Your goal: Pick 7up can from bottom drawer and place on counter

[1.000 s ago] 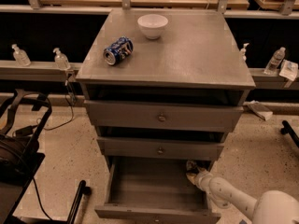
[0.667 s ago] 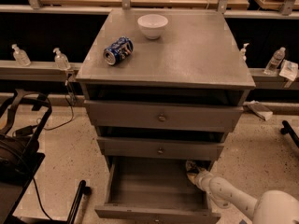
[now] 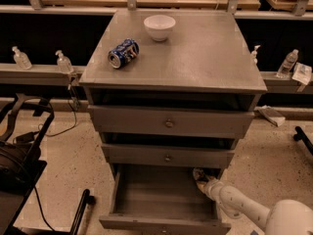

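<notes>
7up can [image 3: 197, 173]: pale shape in the back right corner of the open bottom drawer [image 3: 161, 224], partly under the middle drawer [image 3: 146, 155]. Gripper [image 3: 202, 183] sits right at it; its grip state cannot be told. White arm [image 3: 239, 205] slants in from lower right. Versus 0.7 s ago: arm pose and can unchanged.

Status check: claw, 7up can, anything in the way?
Claw in open bottom drawer, back right corner, beneath middle drawer. 7up can not discernible. Counter carries blue can and white bowl.
</notes>
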You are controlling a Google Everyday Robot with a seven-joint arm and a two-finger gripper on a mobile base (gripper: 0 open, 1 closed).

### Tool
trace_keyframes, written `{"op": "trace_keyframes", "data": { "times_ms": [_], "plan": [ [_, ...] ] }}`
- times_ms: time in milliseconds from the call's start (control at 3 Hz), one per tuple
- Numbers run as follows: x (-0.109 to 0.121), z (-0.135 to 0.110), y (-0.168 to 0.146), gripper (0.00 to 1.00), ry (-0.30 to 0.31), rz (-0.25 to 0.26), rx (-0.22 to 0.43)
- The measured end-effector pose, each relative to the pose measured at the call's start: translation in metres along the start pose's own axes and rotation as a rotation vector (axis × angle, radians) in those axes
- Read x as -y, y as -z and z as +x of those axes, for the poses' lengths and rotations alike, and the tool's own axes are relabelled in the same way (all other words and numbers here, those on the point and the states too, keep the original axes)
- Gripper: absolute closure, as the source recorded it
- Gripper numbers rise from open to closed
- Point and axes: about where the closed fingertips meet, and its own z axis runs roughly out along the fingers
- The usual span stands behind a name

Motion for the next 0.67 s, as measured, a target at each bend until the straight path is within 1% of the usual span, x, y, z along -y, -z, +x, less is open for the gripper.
{"op": "trace_keyframes", "data": {
  "times_ms": [333, 667],
  "plan": [
    [0.0, -0.0002, 0.0002, 0.91, 0.0, 0.0, 0.0],
    [0.0, -0.0001, 0.0001, 0.8, 0.0, 0.0, 0.0]
  ]
}}
